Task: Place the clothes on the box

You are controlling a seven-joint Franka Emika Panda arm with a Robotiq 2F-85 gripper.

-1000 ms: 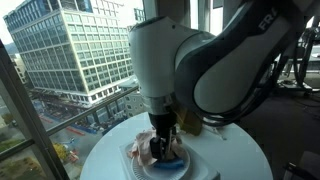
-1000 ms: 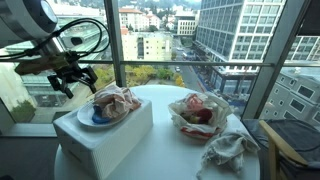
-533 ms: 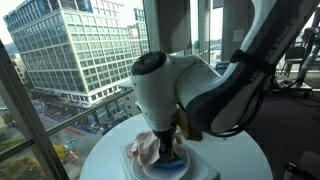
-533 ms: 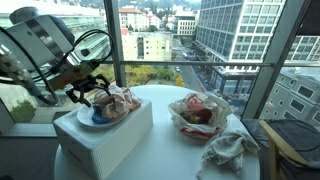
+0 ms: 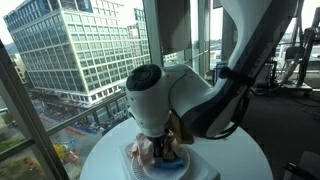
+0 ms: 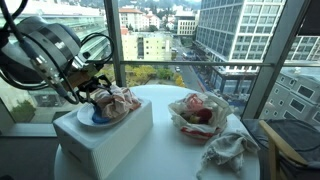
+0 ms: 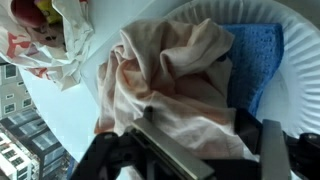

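pincer [image 6: 95,92] jaws apart, right over the cloth [image 7: 175,80] on the plate [image 7: 290,20]. sponge [image 7: 255,55] touches the cloth, so pinch the bunched fold on the side away from it and lift straight up. box [image 6: 190,125] sits right under the plate

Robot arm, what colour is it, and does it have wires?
The arm is made of fat, rounded white shells with black parts at the joints. Thin black cables loop beside its wrist. The gripper at the end is black, with two jointed, bent fingers.
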